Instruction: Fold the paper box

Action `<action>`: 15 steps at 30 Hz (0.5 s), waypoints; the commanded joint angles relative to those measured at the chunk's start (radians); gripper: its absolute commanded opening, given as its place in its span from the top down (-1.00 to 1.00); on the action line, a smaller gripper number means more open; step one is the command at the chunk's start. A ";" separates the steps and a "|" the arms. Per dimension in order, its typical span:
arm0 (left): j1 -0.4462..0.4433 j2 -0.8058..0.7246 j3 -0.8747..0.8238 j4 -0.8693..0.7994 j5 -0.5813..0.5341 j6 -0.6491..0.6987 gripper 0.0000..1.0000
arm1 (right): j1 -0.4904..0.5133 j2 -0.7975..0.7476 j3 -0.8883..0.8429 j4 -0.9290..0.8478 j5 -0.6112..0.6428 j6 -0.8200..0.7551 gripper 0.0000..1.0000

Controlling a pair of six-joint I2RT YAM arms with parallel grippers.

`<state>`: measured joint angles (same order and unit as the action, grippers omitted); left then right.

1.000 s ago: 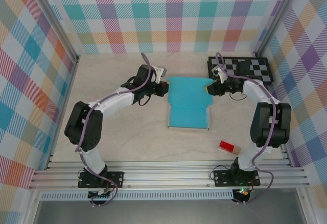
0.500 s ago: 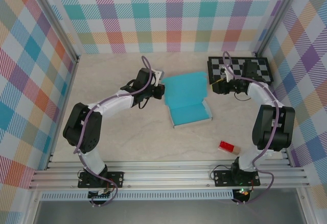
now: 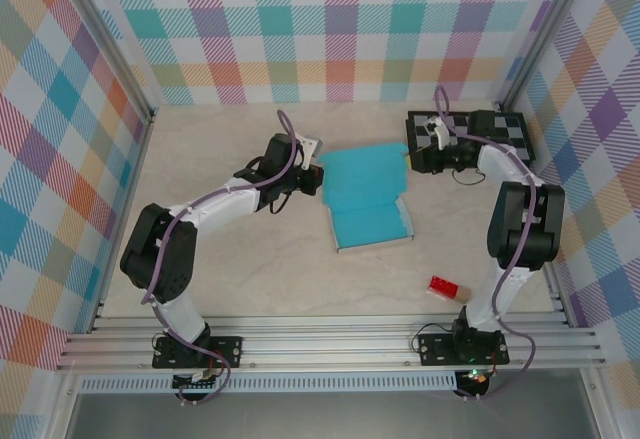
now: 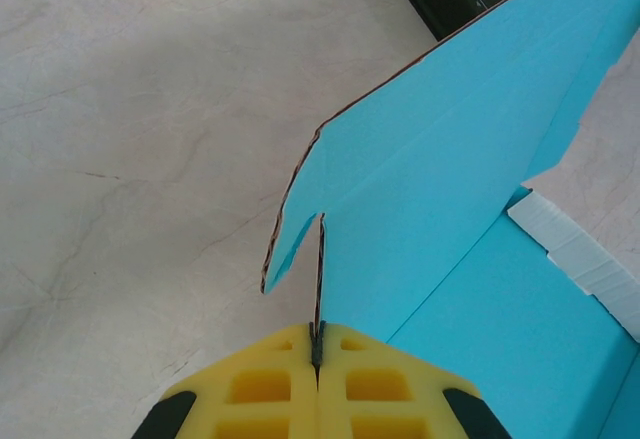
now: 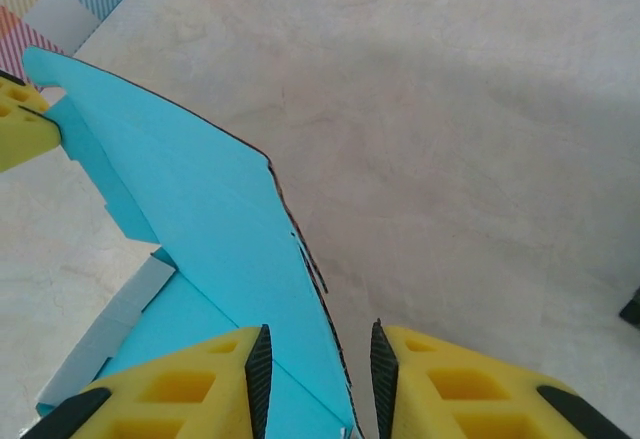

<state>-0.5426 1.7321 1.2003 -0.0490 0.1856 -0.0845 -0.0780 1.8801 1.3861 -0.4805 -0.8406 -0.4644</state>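
Observation:
The paper box (image 3: 370,221) lies teal face up mid-table, its rear panel (image 3: 362,172) tilted up off the surface. My left gripper (image 3: 319,178) is shut on the left edge of that panel; in the left wrist view the yellow fingers (image 4: 317,347) pinch the thin card edge below a small tab (image 4: 290,249). My right gripper (image 3: 413,159) stands at the panel's right edge. In the right wrist view it (image 5: 320,369) is open, and the panel's edge (image 5: 300,259) runs between the pads without being clamped. The left gripper's yellow finger (image 5: 20,124) shows at the panel's far corner.
A black-and-white checkerboard (image 3: 490,137) lies at the back right, just behind my right wrist. A small red block (image 3: 444,287) sits near the front right. Plaid walls close in three sides, and metal rails (image 3: 330,344) run along the near edge.
The rear panel is still up off the table and the box has twisted slightly. My right gripper has shifted back toward the checkerboard. The left gripper keeps its pinch.

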 commanded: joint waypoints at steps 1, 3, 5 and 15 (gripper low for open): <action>0.000 -0.027 0.003 0.007 0.020 0.019 1.00 | 0.013 0.023 0.014 -0.030 -0.070 -0.036 0.33; 0.000 -0.024 0.007 0.002 0.024 0.021 1.00 | 0.016 0.034 0.017 -0.027 -0.072 -0.035 0.34; 0.000 -0.023 0.011 -0.001 0.026 0.022 1.00 | 0.021 0.046 0.026 -0.031 -0.072 -0.034 0.38; 0.000 -0.016 0.034 -0.011 -0.024 -0.023 1.00 | 0.066 0.005 -0.021 0.055 0.044 0.011 1.00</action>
<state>-0.5426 1.7321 1.2011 -0.0513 0.1810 -0.0887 -0.0372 1.9285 1.3945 -0.4850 -0.8215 -0.4789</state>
